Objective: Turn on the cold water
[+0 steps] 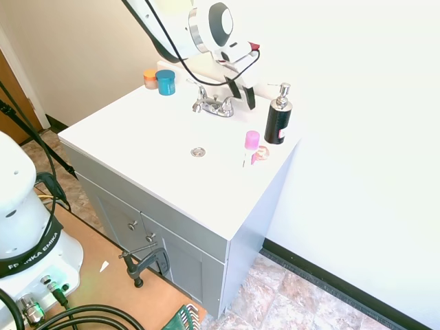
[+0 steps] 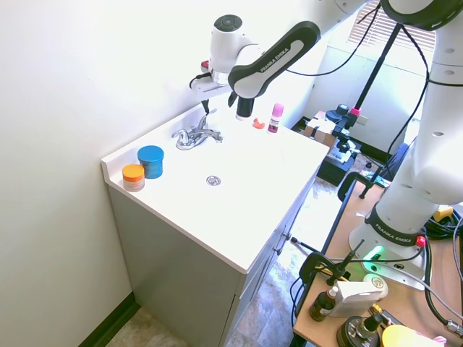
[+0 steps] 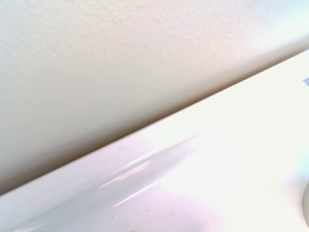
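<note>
The small chrome faucet (image 1: 213,105) stands at the back of the white sink top (image 1: 130,134); no water runs from its short spout. Its right-hand cold lever (image 1: 227,103) lies nearest my gripper (image 1: 241,94). The gripper hangs just above and to the right of that lever, open, its two black fingers (image 1: 249,97) apart with nothing between them. From the other side, the faucet (image 2: 194,136) sits below the gripper (image 2: 207,108), and the cold lever (image 2: 214,133) is not touched. The wrist view shows only blurred wall and the white back edge of the sink top (image 3: 203,183).
A black pump bottle (image 1: 278,118) with a silver top stands close to the right of the gripper. A pink bottle (image 1: 251,141) is in front of it. Blue (image 1: 166,82) and orange (image 1: 150,78) jars sit left of the faucet. A drain (image 1: 198,152) is mid-basin.
</note>
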Controlling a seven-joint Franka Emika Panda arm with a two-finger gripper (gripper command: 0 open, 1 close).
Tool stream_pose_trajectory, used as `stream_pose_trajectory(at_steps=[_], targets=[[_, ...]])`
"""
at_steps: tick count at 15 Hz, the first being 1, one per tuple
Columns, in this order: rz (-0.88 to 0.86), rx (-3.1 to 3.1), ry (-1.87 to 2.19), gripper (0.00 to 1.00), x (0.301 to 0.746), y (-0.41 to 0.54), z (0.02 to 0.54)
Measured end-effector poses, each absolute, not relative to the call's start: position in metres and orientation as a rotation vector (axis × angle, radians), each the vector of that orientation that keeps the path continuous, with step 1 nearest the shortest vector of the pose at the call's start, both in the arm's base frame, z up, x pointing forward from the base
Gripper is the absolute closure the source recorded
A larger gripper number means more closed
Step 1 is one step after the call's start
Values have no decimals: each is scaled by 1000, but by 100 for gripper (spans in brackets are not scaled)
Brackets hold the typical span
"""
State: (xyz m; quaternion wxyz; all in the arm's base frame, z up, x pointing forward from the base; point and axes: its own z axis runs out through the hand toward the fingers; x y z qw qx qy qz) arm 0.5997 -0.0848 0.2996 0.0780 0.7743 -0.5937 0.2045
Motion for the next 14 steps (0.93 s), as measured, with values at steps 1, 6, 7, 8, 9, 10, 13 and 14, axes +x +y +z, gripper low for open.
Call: stream_pose_trajectory(at_steps=[1, 6, 7, 8, 9, 10, 13, 14], targets=[[593, 2321, -1753, 0, 597, -87, 300], [474, 2358, -1690, 0, 581, -92, 302], [456, 2367, -1685, 0, 578, -91, 303], [434, 2377, -1685, 0, 574, -90, 304], [418, 2386, -1686, 0, 570, -89, 305], [409, 2390, -1691, 0, 567, -88, 305], [390, 2381, -1710, 0, 558, -91, 304], [394, 2376, -1719, 0, 556, -95, 307]])
